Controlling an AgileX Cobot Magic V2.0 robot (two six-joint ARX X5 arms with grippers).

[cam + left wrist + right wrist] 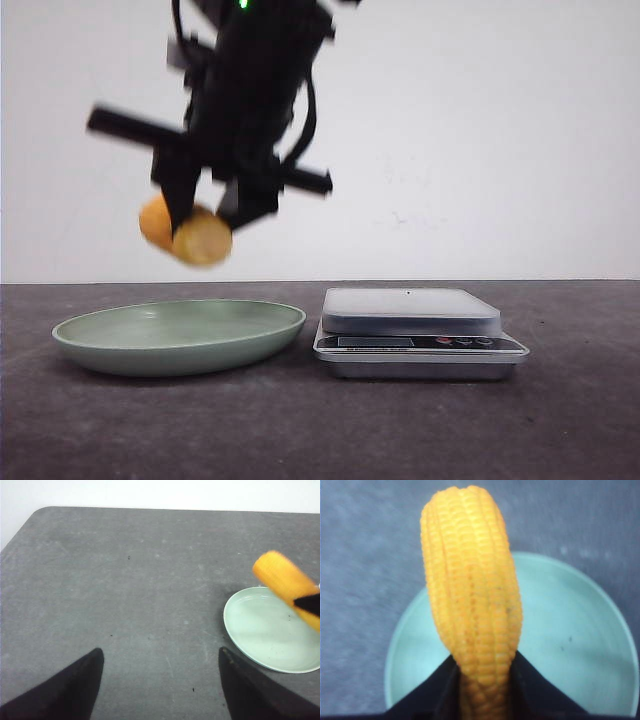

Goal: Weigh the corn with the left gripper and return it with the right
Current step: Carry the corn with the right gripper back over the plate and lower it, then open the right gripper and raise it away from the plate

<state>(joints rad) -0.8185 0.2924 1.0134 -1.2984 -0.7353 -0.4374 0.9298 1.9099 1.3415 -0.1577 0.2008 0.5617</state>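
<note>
yellow-orange ribbed corn cob chunk [190, 232] hangs above the pale green shallow plate [180, 338], clamped between the black pointed fingers of the right gripper [205, 215]. beside the plate sits a silver digital scale [415, 330]. left gripper [160, 685] is spread wide, holding nothing.

Yellow-orange ribbed corn [190, 232], pale cut end forward, held aloft, roughly level
</note>
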